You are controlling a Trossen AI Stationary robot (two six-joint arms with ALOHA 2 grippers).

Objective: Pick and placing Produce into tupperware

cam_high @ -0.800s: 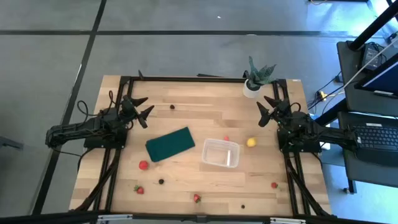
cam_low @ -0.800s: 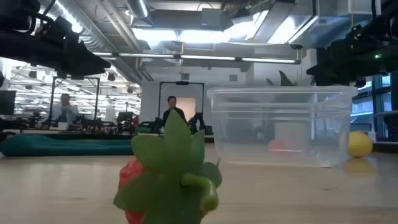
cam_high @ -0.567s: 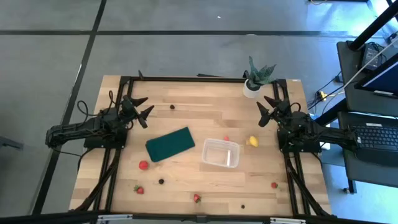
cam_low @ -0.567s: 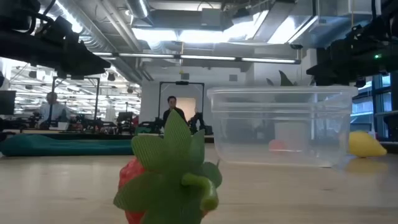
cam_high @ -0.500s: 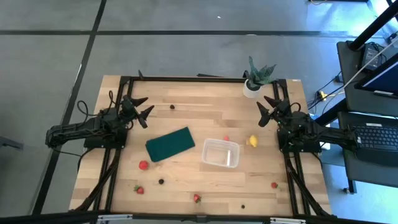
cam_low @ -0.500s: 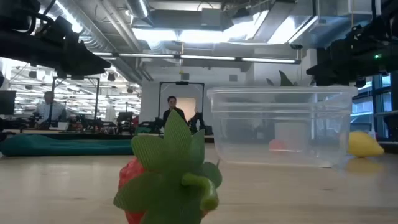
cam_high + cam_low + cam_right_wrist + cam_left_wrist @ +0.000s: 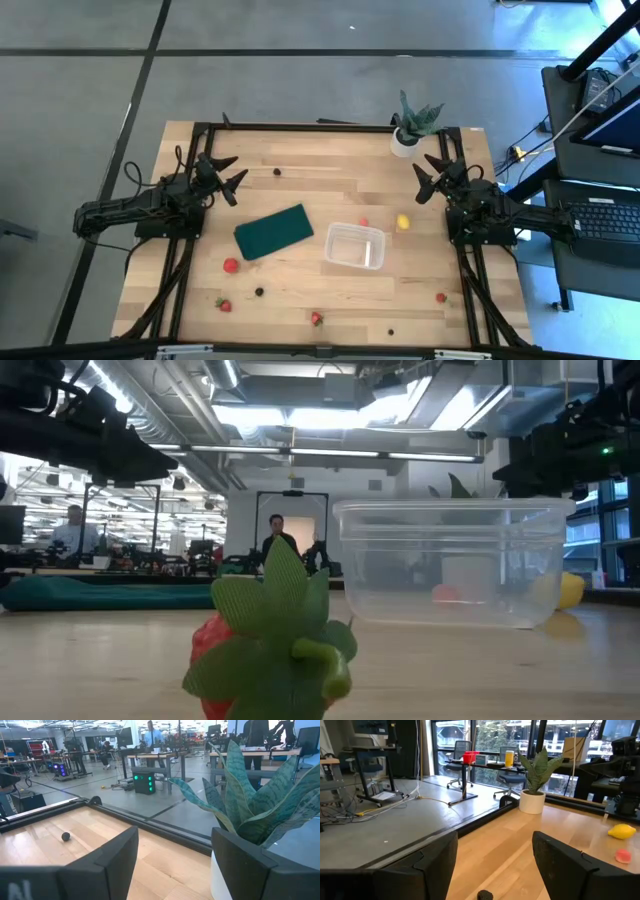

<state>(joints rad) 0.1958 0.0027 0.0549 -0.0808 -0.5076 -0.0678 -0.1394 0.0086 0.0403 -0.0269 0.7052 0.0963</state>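
— Where's the tub?
— The tub (image 7: 355, 247) sits empty on the tabletop (image 7: 330, 185), lemon (image 7: 403, 222) just beside it, strawberries (image 7: 225, 305) scattered nearer the front edge.
— The arms?
— Left gripper (image 7: 228, 176) and right gripper (image 7: 429, 176) hover at opposite sides, jaws spread apart, grasping nothing.
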